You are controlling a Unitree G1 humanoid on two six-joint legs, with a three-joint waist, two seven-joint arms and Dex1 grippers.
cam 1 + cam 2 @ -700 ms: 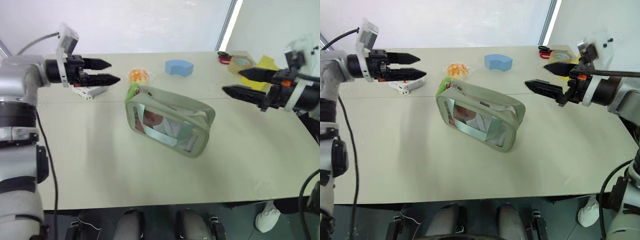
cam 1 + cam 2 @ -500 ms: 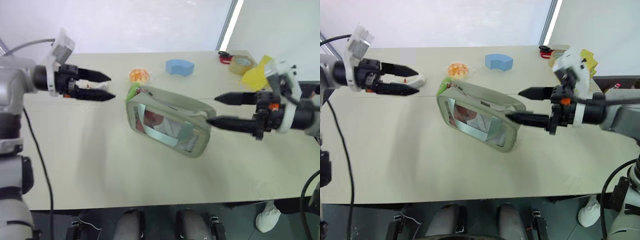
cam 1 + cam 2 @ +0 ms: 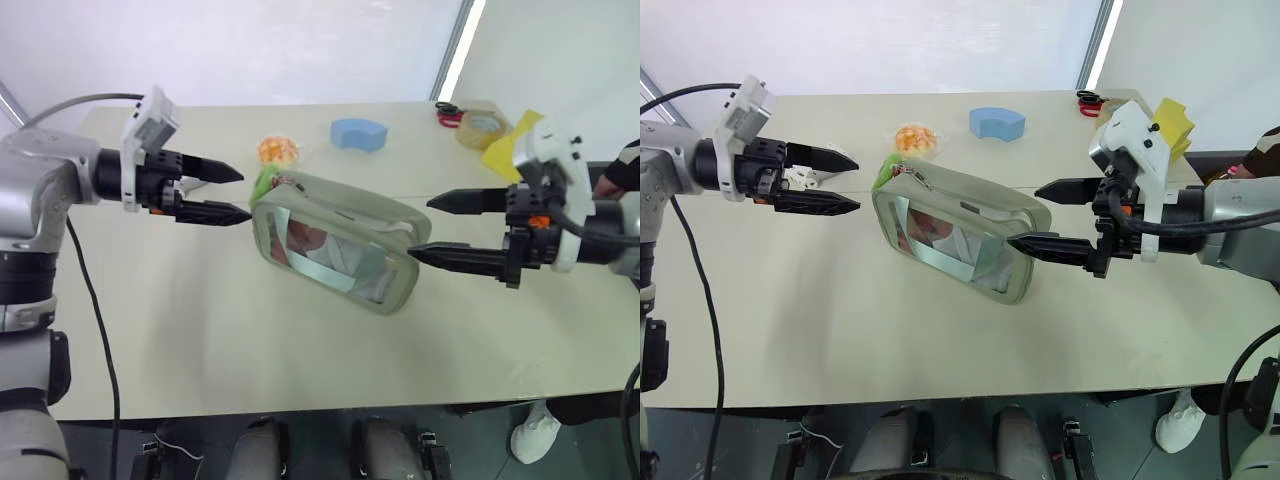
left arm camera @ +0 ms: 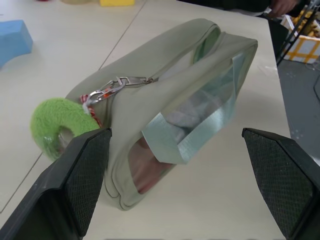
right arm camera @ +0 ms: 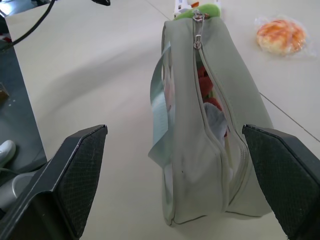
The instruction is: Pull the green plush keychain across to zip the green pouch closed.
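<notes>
The green pouch [image 3: 340,240] lies tilted at the middle of the table, clear window toward me. Its top zipper [image 5: 202,85] stands apart, with red contents showing through the gap. The green plush keychain [image 4: 55,125] hangs from the slider at the pouch's left end and also appears as a lime tuft [image 3: 265,183]. My left gripper [image 3: 244,194] hovers open just left of that end, pointing at it, touching nothing. My right gripper [image 3: 420,228] is open at the pouch's right end, its lower fingertip [image 3: 1015,241] close to the fabric; contact is unclear.
Behind the pouch are an orange round object [image 3: 278,151] and a blue foam block [image 3: 358,133]. A tape roll [image 3: 485,128], red scissors [image 3: 447,112] and a yellow piece [image 3: 512,150] sit far right. A white item [image 3: 800,178] lies under my left gripper. A person's arm [image 3: 615,180] shows at the right edge.
My right gripper has swung in from the table's right side to the pouch's right end. My left gripper has moved right and down, close to the keychain end. Both stayed open.
</notes>
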